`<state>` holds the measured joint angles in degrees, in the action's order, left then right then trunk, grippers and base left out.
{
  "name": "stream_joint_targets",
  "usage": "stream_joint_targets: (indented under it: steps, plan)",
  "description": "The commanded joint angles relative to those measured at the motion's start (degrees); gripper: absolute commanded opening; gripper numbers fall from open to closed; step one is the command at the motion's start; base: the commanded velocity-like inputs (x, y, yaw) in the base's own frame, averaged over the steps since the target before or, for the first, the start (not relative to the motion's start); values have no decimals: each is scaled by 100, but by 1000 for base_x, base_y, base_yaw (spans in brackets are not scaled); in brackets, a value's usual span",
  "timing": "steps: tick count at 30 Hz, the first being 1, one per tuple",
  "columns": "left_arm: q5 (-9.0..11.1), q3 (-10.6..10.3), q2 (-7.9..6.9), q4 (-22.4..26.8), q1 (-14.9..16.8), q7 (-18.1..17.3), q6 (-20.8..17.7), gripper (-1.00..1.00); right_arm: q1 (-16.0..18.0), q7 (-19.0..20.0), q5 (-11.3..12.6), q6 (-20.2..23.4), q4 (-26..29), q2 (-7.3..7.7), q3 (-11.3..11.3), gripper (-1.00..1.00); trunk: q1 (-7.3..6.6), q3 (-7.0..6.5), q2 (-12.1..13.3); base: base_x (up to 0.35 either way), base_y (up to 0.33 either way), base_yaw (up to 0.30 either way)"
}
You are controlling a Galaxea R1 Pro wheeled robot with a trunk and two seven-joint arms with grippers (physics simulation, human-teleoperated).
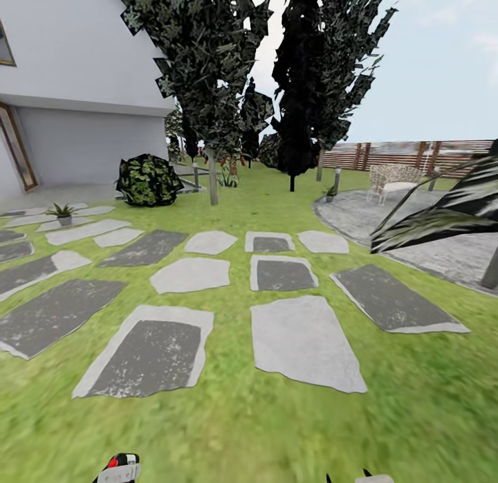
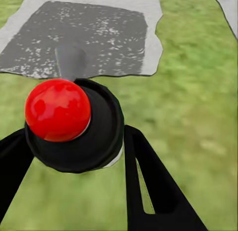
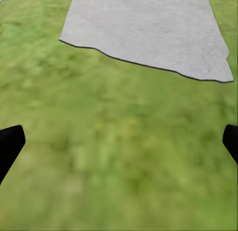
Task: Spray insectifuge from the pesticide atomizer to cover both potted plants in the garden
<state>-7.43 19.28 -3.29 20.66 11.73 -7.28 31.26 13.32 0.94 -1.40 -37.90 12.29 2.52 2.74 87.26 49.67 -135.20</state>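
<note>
The pesticide atomizer [image 2: 59, 109], a black round body with a glossy red ball on top, sits between the black fingers of my left gripper [image 2: 74, 141], which is shut on it. In the head view the left gripper [image 1: 117, 469] peeks in at the bottom edge with the atomizer's red spot [image 1: 124, 459] showing. My right gripper [image 3: 119, 141] hangs open over grass, nothing between its fingers; its tips [image 1: 363, 477] just show in the head view. One small potted plant [image 1: 63, 213] stands far left among the stones. Another [image 1: 330, 191] stands by the paved patch.
Grey stepping stones [image 1: 304, 341] spread across the lawn ahead. A dark broad-leaved shrub [image 1: 148, 180] and trees [image 1: 207, 88] stand beyond, by the house wall [image 1: 83, 123]. At the right are the round paved patch [image 1: 387, 223], a wicker chair [image 1: 391, 178], the fence [image 1: 415, 154] and a large leaf [image 1: 449, 216].
</note>
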Motion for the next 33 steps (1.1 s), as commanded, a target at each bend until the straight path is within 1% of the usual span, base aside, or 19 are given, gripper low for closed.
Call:
stream_joint_targets:
  steps: [1,33]
  plan:
    - [-57,50,4,-4,5,-28,21,-100,3,-6,0,-16,-5,3,25,100,2,6,-2,339,0,0]
    - [-57,50,4,-6,5,-28,21,-100,3,-6,0,-16,-8,3,25,100,2,6,-2,338,0,0]
